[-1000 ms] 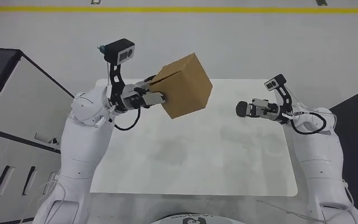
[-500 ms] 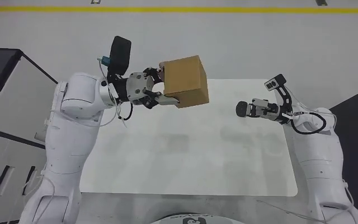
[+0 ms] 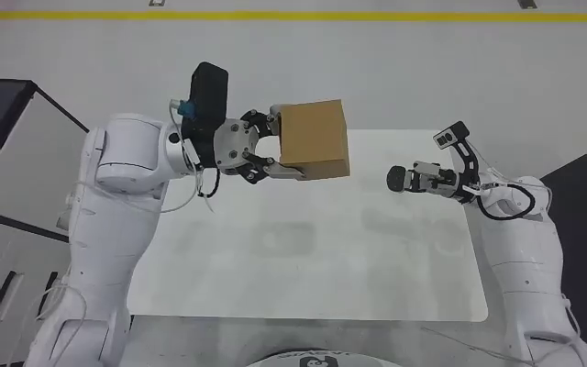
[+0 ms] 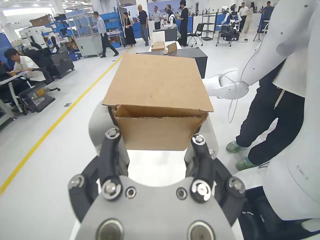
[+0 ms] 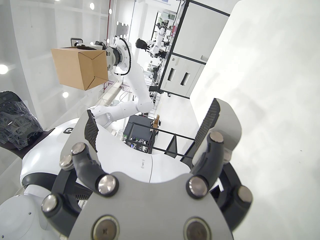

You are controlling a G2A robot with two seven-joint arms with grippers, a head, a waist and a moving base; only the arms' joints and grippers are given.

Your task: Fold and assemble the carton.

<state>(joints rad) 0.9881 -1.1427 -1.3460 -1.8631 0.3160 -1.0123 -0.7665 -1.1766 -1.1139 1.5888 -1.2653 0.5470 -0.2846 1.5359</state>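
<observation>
The brown carton (image 3: 315, 139) is held in the air above the middle of the table's far edge. My left gripper (image 3: 273, 145) is shut on the carton's near end, one finger on each side of it. In the left wrist view the carton (image 4: 156, 93) fills the middle, with my left gripper (image 4: 157, 136) clamped across its flap end. From the right wrist view the carton (image 5: 80, 67) shows its folded end flaps. My right gripper (image 3: 396, 178) hangs over the table's right side, open and empty; its pads (image 5: 211, 118) stand wide apart.
The white table (image 3: 321, 275) lies under both arms, with bare surface between them. A light grey cabinet (image 3: 27, 119) with a black frame stands off the table's left side. A yellow floor line (image 3: 293, 16) runs beyond the table's far edge.
The left arm has turned the carton, squaring it up. The right arm has kept still.
</observation>
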